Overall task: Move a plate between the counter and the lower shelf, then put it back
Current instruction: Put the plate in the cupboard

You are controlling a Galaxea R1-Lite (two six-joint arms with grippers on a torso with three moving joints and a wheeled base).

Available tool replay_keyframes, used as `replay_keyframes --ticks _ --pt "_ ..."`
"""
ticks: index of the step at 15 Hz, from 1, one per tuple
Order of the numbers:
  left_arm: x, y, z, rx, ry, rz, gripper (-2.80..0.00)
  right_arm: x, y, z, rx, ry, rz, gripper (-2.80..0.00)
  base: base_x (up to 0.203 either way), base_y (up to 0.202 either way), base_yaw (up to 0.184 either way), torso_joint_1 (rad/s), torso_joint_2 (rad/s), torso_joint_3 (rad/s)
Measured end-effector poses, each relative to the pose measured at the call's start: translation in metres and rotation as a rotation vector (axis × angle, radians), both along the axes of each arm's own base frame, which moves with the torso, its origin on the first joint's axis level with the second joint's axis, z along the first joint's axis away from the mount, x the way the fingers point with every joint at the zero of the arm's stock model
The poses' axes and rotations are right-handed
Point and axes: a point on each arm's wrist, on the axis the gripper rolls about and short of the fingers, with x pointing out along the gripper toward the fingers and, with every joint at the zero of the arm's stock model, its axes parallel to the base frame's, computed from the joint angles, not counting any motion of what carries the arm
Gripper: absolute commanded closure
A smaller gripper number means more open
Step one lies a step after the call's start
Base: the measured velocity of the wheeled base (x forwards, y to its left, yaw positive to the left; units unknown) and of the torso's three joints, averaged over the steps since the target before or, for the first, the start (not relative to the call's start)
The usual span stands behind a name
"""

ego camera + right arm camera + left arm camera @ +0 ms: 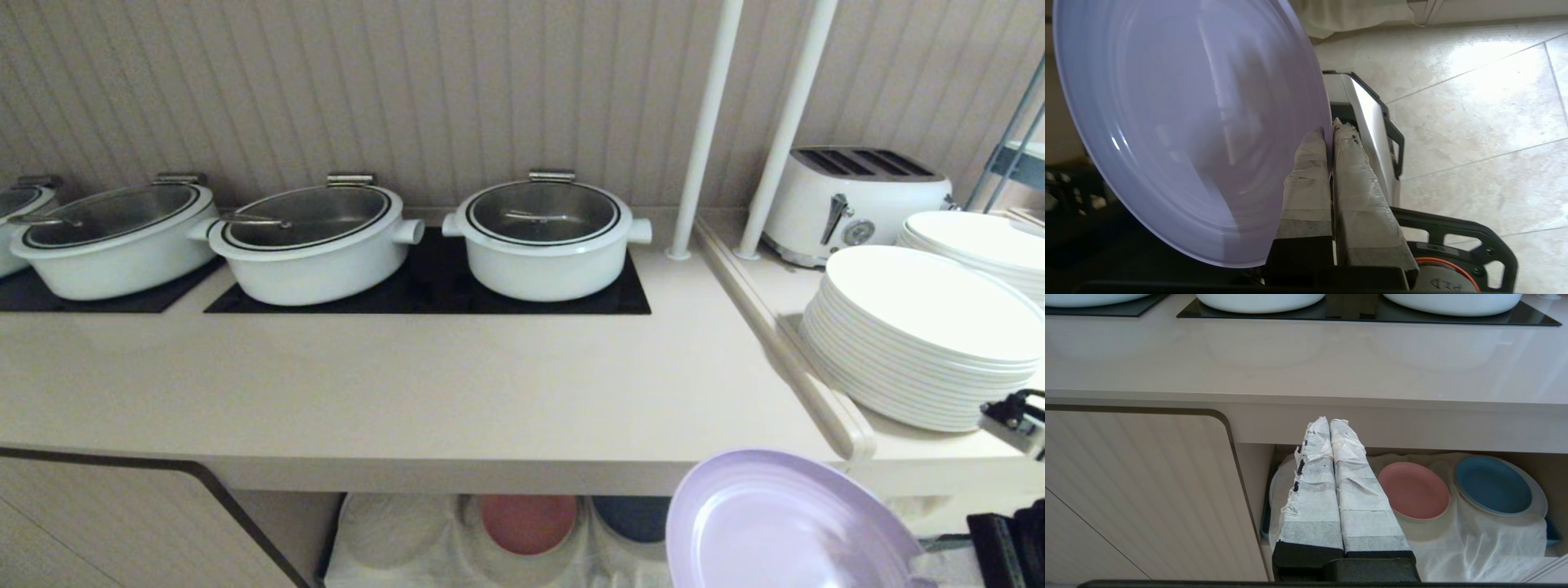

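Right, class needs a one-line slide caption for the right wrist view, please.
Right claw shut on the rim of the tilted lilac plate, held in the air above a tiled floor.

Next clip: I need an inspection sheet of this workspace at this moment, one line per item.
Surface: counter, bare in front of the black hob panels.
Job's things: plate, lilac, held tilted in front of and below the counter's front edge; lower shelf, cloth-lined.
Clutter: three full white lidded pots and part of a fourth; white plate stacks; toaster; pink plate and blue plate on the shelf.
Grippers: right gripper shut on the plate's rim; left gripper shut, empty, before the shelf.
Cables: nothing seen.
Surroundings: ribbed wall, white poles, tiled floor.
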Motion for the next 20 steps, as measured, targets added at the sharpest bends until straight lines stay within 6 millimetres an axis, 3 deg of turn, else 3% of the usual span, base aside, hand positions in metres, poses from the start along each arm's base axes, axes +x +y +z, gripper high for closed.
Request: replay_keyframes --ticks 10,20 --pt "0.000 0.000 0.000 0.000 0.000 0.000 0.00 -0.042 -0.008 -0.013 -0.017 0.033 0.014 0.00 0.000 0.000 0.000 0.000 0.00 0.000" --pt "0.000 0.000 0.000 0.000 0.000 0.000 0.00 -0.042 -0.009 -0.015 -0.023 0.036 -0.001 0.00 0.000 0.000 0.000 0.000 0.00 0.000"
